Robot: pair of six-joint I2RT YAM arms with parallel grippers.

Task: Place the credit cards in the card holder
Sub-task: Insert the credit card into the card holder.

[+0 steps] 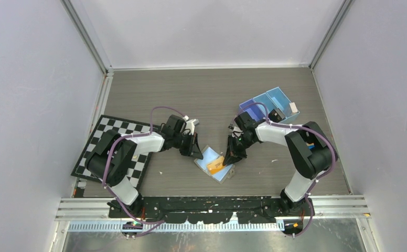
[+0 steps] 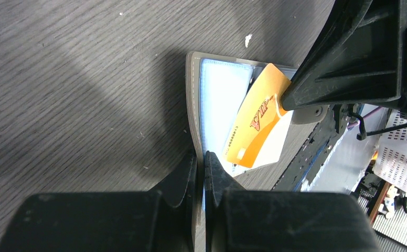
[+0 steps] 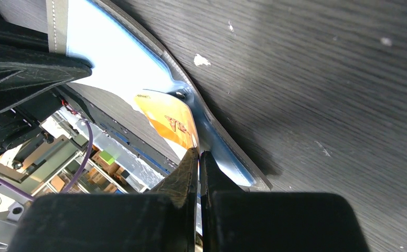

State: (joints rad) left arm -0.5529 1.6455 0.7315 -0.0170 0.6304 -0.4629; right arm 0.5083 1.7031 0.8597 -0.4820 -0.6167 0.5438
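my left gripper (image 2: 201, 160) is pinched shut on one edge of the holder (image 2: 220, 94), which lies open on the table (image 1: 201, 94) between the arms, pale blue inside up. i judge that grip is there to pin it so it won't slide under a push. my right gripper (image 3: 198, 156) is clamped on one end of the orange card (image 3: 171, 118), held slanted with its free end over the inside so it can find a pocket. whether it has entered one i cannot tell. the tray (image 1: 275, 97) may hold more cards; too small to say.
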